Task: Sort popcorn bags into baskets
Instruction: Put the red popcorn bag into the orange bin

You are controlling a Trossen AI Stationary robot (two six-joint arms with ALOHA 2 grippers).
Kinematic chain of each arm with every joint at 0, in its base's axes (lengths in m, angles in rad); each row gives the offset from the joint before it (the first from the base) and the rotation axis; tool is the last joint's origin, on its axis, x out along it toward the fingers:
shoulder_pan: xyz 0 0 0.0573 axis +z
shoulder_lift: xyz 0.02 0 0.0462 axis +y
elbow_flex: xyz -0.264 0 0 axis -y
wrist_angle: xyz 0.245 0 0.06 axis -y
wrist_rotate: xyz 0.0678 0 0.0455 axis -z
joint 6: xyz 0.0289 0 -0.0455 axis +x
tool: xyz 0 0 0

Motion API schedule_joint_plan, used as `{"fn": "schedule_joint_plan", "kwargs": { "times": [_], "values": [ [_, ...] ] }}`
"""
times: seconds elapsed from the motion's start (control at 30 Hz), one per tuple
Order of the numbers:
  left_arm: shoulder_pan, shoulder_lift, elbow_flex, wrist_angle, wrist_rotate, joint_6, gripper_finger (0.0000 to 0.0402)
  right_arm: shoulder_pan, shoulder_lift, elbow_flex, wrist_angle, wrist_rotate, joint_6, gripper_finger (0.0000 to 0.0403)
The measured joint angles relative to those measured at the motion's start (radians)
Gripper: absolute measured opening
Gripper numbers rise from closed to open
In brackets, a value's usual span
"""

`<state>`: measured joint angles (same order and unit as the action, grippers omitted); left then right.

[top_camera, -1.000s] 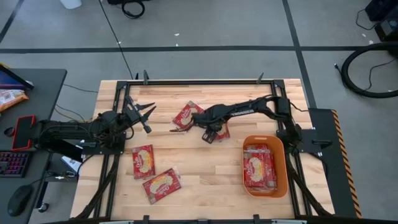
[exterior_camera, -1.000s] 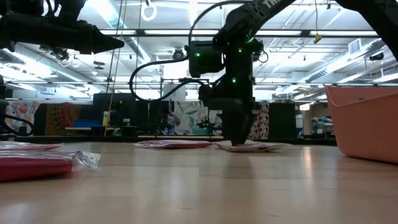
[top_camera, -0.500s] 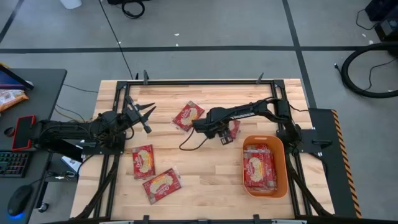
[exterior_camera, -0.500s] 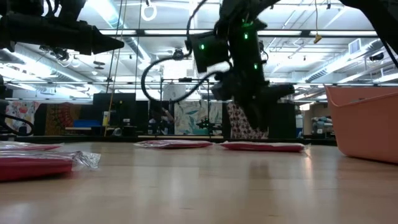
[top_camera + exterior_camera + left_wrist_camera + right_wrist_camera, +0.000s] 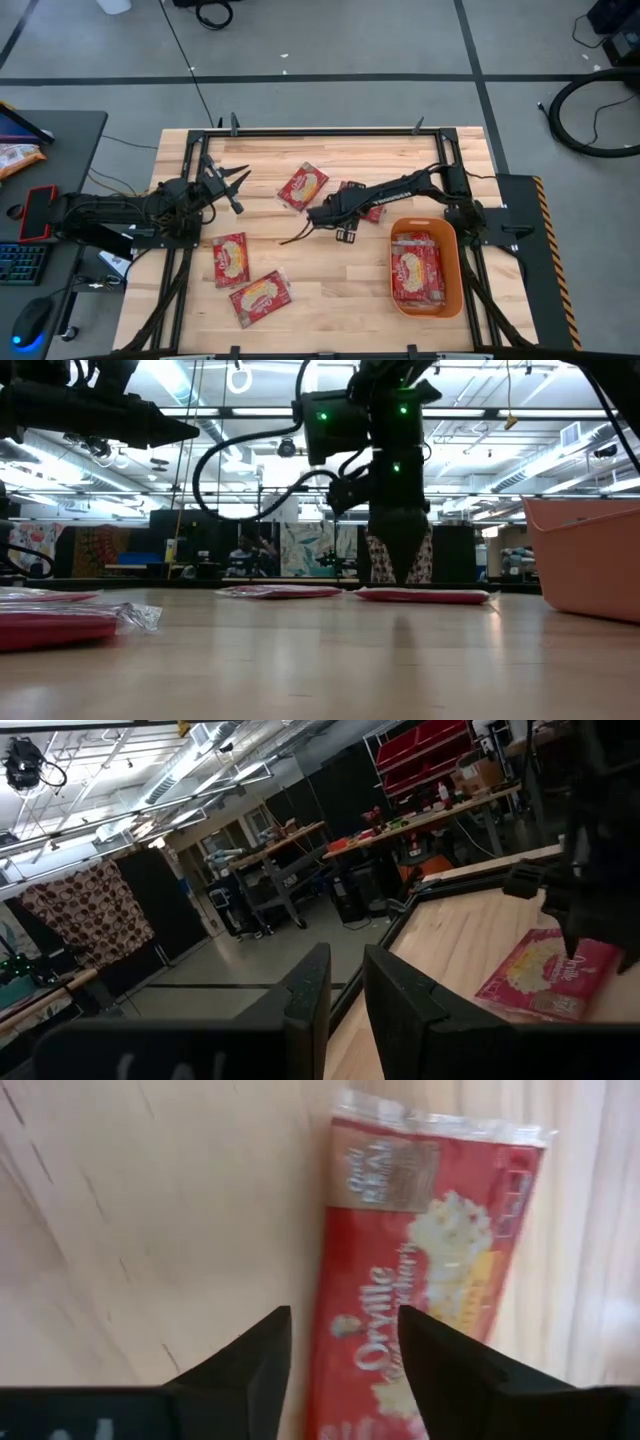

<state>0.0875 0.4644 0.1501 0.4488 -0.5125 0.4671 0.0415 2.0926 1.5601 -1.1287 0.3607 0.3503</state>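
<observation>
Two fingers of the right gripper (image 5: pixel 343 233) spread, empty, beside a popcorn bag (image 5: pixel 362 200); left gripper (image 5: pixel 237 180) parted, idle.

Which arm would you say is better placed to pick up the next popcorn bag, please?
The right: its claw hangs open over mid-table beside a popcorn bag, near the basket. The left claw waits at the table's left.
</observation>
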Motion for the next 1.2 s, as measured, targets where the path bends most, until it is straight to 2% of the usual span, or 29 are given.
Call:
{"fn": "schedule_joint_plan", "kwargs": {
  "times": [0.3, 0.5, 0.67, 0.9, 1.0, 1.2],
  "values": [
    [0.0, 0.0, 0.0, 0.0, 0.0, 0.0, 0.0068, 0.035, 0.0, -0.102, 0.091, 0.084, 0.043, 0.0251],
    [0.0, 0.0, 0.0, 0.0, 0.0, -0.001, 0.0068, 0.031, -0.009, -0.158, 0.117, 0.098, 0.04, 0.0255],
    [0.0, 0.0, 0.0, 0.0, 0.0, -0.001, 0.0068, 0.013, -0.011, -0.179, 0.145, 0.075, -0.019, 0.0208],
    [0.0, 0.0, 0.0, 0.0, 0.001, -0.001, 0.0068, 0.004, -0.009, -0.194, 0.187, 0.027, -0.069, 0.007],
    [0.0, 0.0, 0.0, 0.0, 0.001, -0.001, 0.0068, 0.008, -0.01, -0.199, 0.17, 0.077, -0.075, 0.0016],
    [0.0, 0.0, 0.0, 0.0, 0.001, -0.001, 0.0068, 0.039, -0.081, -0.205, 0.125, 0.103, -0.026, 0.001]
  ]
}}
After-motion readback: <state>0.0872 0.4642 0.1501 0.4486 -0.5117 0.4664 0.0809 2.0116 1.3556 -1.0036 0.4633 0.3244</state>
